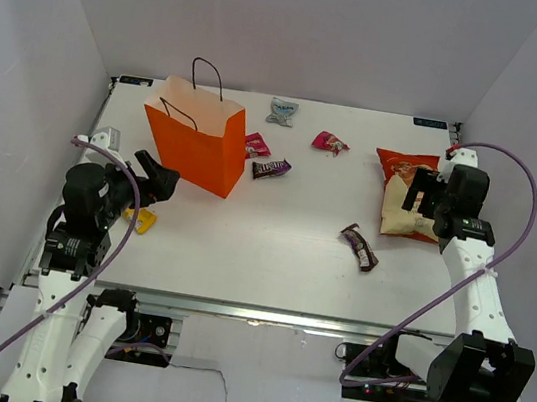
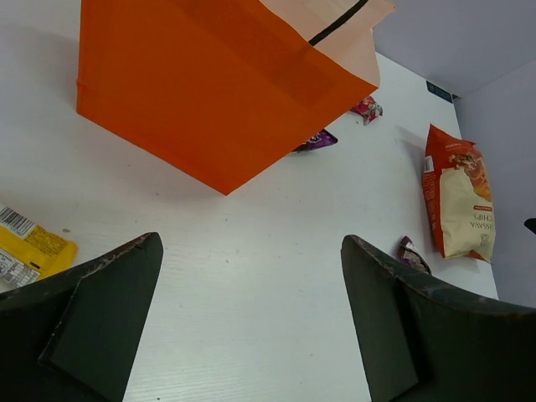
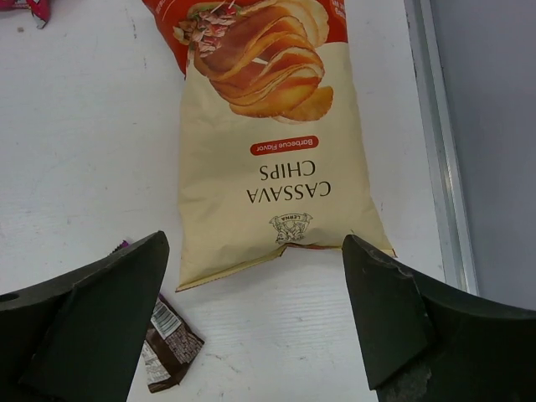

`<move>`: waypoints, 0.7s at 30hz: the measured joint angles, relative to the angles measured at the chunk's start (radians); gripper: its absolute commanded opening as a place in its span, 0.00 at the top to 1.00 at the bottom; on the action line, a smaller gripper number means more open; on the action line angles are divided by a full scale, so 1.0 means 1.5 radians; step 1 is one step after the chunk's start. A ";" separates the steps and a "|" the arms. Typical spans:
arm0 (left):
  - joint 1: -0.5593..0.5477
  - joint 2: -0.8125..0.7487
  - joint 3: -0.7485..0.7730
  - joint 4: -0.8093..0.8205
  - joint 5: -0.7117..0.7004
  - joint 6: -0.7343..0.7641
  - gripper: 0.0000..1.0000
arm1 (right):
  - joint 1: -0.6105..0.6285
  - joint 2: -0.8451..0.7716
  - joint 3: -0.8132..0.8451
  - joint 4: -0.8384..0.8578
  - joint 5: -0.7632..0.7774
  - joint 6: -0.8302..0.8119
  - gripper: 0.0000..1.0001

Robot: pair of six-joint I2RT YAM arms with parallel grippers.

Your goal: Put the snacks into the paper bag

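The orange paper bag stands upright at the back left, and the left wrist view shows it close ahead. My left gripper is open and empty just in front of the bag. A yellow packet lies beside it. My right gripper is open and empty over the near end of the red-orange-and-cream chip bag, which lies flat; the jaws straddle its lower edge. A dark brown candy bar lies toward the front right of the table.
A purple candy bar and a magenta packet lie right of the paper bag. Another magenta packet and a pale blue packet lie near the back. White walls enclose the table; a metal rail runs along its right edge.
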 measured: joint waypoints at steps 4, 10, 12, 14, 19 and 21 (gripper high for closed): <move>0.000 0.012 0.000 0.000 0.003 0.000 0.02 | 0.000 -0.006 0.000 -0.009 -0.031 -0.040 0.10; 0.000 0.008 -0.002 0.000 0.010 -0.007 0.02 | -0.001 -0.018 0.001 -0.060 -0.201 -0.252 0.10; 0.000 0.005 -0.002 0.000 0.015 -0.008 0.02 | 0.000 -0.019 0.002 -0.105 -0.271 -0.361 0.10; 0.000 0.002 -0.002 0.000 0.020 -0.008 0.02 | 0.002 -0.019 0.002 -0.156 -0.323 -0.468 0.10; 0.000 -0.006 -0.003 -0.001 0.039 -0.012 0.02 | 0.003 -0.013 0.002 -0.255 -0.366 -0.737 0.00; 0.000 -0.010 -0.006 -0.001 0.046 -0.014 0.02 | 0.002 0.000 0.002 -0.293 -0.365 -0.846 0.00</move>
